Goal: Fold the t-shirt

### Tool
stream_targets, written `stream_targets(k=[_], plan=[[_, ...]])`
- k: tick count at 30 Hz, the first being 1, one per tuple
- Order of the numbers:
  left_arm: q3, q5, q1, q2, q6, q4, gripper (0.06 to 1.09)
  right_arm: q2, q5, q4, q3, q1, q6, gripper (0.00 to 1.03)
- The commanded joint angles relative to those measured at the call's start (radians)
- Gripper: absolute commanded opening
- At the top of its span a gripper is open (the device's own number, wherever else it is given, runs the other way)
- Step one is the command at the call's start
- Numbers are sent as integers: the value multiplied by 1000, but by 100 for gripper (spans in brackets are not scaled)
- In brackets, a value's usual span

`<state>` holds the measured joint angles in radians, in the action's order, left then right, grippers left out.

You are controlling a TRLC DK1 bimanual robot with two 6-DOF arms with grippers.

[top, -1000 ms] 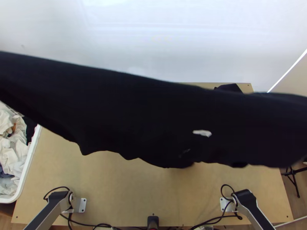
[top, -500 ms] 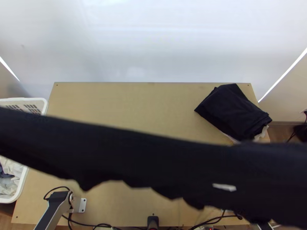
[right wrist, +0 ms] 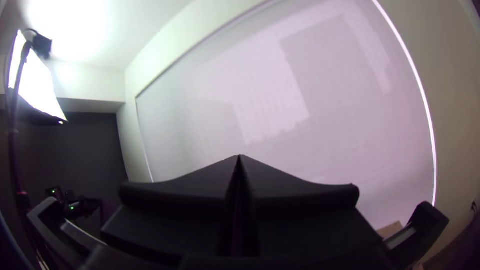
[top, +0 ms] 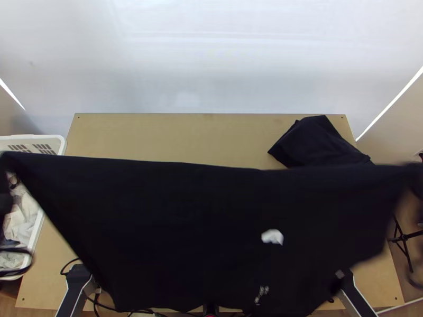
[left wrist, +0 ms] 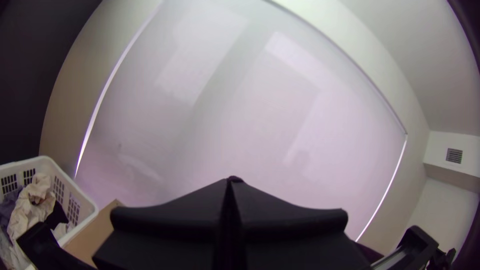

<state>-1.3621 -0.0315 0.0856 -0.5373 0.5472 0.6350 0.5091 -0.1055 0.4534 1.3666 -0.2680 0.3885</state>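
Note:
The black t-shirt (top: 185,222) is stretched in the air between the two arms, above the near half of the table, its lower part hanging toward the near edge. A white patch shows on it. In the top view my left gripper (top: 6,182) is a blurred dark shape at the left edge, by one upper corner of the cloth; my right gripper (top: 416,177) is at the right edge by the other. In the left wrist view my left gripper (left wrist: 230,182) has its fingers pressed together, a bit of dark cloth at the tips. Likewise my right gripper (right wrist: 239,159) is closed up in the right wrist view.
A folded black cloth (top: 317,142) lies at the table's back right. The white basket (top: 59,143) with crumpled clothes stands left of the table (top: 174,134). Bare wood shows along the back, left of the folded cloth. A black stand (top: 404,238) is off the right side.
The shirt's top edge has come down the picture from a second ago. Since the last half second the cloth has opened from a narrow band into a broad sheet, its lower part swinging toward the near edge.

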Motion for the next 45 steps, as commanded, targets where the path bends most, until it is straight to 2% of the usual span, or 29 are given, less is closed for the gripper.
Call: stream_targets(k=[1,7,16,24,29,32,38,45], plan=[[419,-24,-15,79,-38,-104,9,8,0,-159,-417,-27,3,3],[597,-25,-47,-50,-44,-328,9,157,0,-344,-594,-7,-22,3],[583,-24,-47,-472,-78,-580,9,577,-3,-334,-498,18,24,3],[337,-7,-30,-852,-73,-626,9,951,-5,-151,-219,18,33,3],[182,41,-7,-1032,-75,-630,9,1077,-3,-150,-112,36,33,3],[97,76,-3,-1127,-76,-609,9,1172,18,-81,-3,46,36,3],[-68,101,-12,-1280,-75,-523,9,1401,41,165,293,70,72,3],[-256,119,-10,-1434,-76,-469,9,1574,41,251,529,72,79,3]])
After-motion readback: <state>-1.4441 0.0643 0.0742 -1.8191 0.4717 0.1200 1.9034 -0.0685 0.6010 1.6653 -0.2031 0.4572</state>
